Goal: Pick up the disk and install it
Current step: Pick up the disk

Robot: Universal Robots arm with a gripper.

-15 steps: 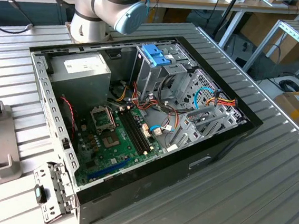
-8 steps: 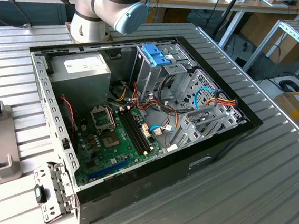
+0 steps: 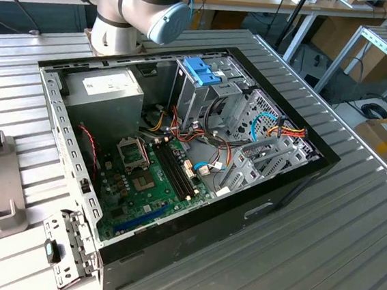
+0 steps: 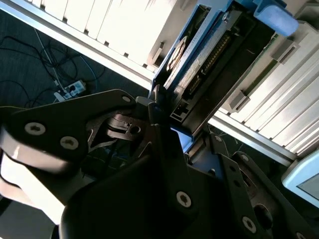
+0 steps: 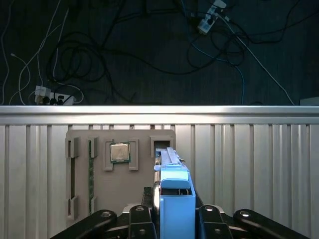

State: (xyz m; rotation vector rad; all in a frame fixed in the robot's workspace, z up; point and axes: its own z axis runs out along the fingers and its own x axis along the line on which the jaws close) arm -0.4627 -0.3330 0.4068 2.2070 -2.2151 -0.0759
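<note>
While the pincer [image 5: 174, 215] clamps the disk [image 5: 173, 185], a grey tray [image 5: 119, 191] lies beneath.

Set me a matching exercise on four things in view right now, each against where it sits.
Things:
1. the disk
2. processor chip
3. power-supply box
4. blue handle

Places:
A. atop the metal cage
B. in a recess of the grey tray
C. held in the claw
D. inside the computer case, in the corner nearest the arm

Pairs: 1-C, 2-B, 3-D, 4-A
</note>
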